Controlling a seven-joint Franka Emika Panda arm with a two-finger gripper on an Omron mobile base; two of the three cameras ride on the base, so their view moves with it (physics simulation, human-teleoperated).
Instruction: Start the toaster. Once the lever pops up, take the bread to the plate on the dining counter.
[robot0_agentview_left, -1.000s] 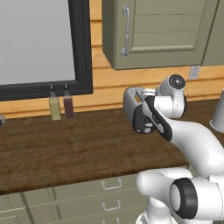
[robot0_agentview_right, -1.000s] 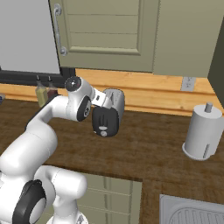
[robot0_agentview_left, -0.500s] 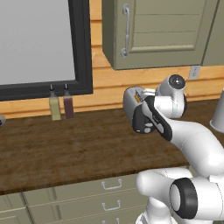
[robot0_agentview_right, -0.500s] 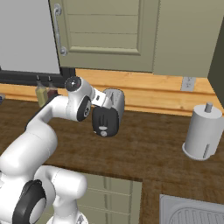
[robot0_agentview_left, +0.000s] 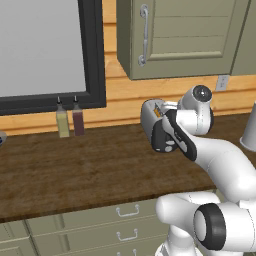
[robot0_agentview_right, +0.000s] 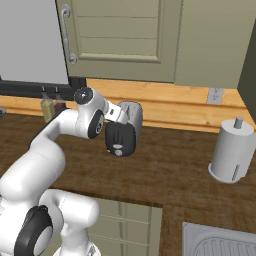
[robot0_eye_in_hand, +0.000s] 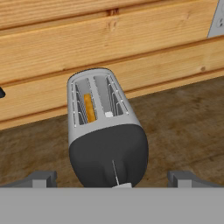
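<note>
Toaster (robot0_eye_in_hand: 105, 135): silvery body, black end panel, bread (robot0_eye_in_hand: 89, 107) sunk in one slot
Gripper (robot0_eye_in_hand: 113, 178): I see fingers spread wide, holding nothing

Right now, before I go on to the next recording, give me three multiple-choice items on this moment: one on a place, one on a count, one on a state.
1. Where is the bread?
A. down in a toaster slot
B. flat on the worktop
C. on a plate

2. How many bottles stand under the dark-framed window?
A. one
B. two
C. four

3. How does the claw stand?
A. shut on the bread
B. open, fingers wide apart
C. shut on the paper towel roll

Answers:
1 A, an orange-tan slice shows inside the left slot of the toaster.
2 B, the yellowish bottle and the dark red bottle stand side by side.
3 B, the hand view shows its fingertips far apart, either side of the toaster's black end.
</note>
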